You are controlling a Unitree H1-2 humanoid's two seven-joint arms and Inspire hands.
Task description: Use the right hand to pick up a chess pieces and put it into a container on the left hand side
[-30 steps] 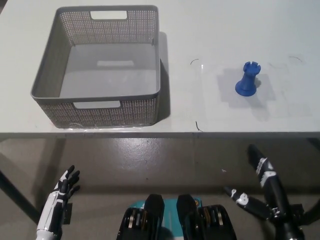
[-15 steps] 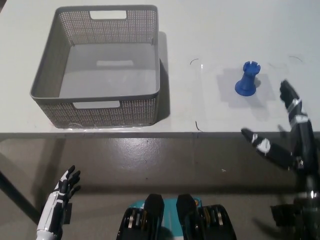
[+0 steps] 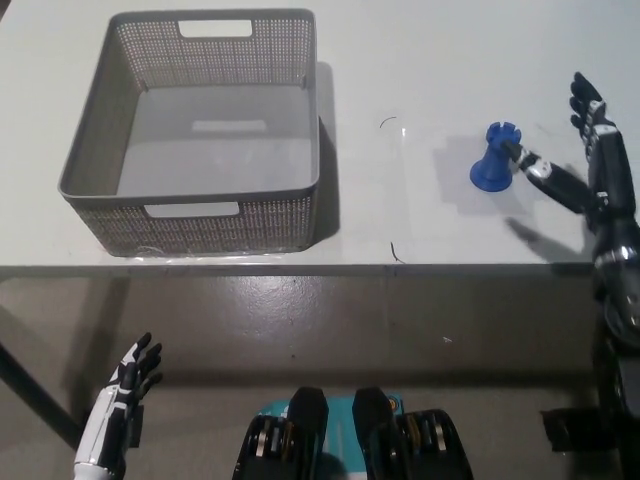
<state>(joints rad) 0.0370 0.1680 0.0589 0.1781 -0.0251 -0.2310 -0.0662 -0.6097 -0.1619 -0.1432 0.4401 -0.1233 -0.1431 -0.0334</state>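
On the table (image 3: 420,60), one blue rook (image 3: 494,160), one grey basket (image 3: 190,215); right robot hand (image 3: 580,165) spread open, empty.

The left robot hand (image 3: 128,380) is white with black fingers; the right robot hand (image 3: 585,170) is black with white patches.

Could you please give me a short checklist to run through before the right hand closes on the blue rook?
1. Blue rook upright on the table: ok.
2. Right hand open, fingers spread beside the rook: ok.
3. One finger reaches the rook; contact: cannot tell.
4. Rook sits between the fingers for a grasp: not ok, the hand is off to its right.
5. Grey basket empty, ready to receive: ok.
6. Left hand resting low, below the table edge: ok.
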